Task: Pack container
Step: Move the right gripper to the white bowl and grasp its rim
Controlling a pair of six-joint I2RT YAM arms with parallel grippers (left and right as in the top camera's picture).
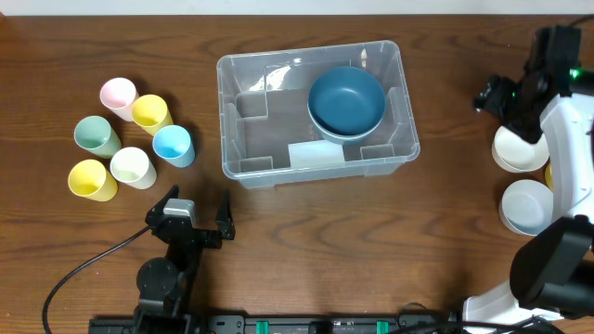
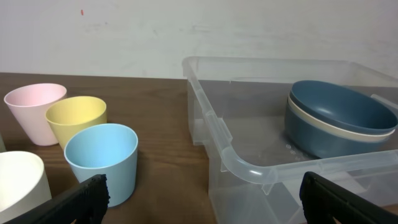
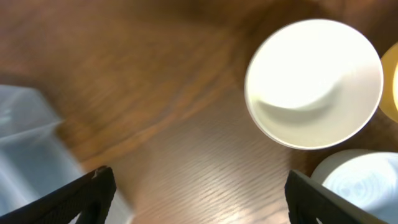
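One round white bowl (image 3: 314, 84) sits just beyond the right gripper (image 3: 199, 196), jaws wide, empty. Large clear rectangular plastic container (image 1: 225, 111), at table centre, lies to that gripper's left. Left gripper (image 1: 198, 211) wide, empty, farther from the bowl.

A dark brown wooden table (image 1: 306, 241) is filling nearly the whole overhead view, its grain running in long wavy bands under soft, even light that is leaving only faint shadows. In the left wrist view a plain off-white wall (image 2: 186, 25) is rising straight from the table's far edge, lightly scuffed and carrying a tiny red mark (image 2: 81, 11) near the top, and it is showing again as a thin pale strip along the upper edge of the overhead view. In the right wrist view the same wood is looking blurred and warmer in tone.
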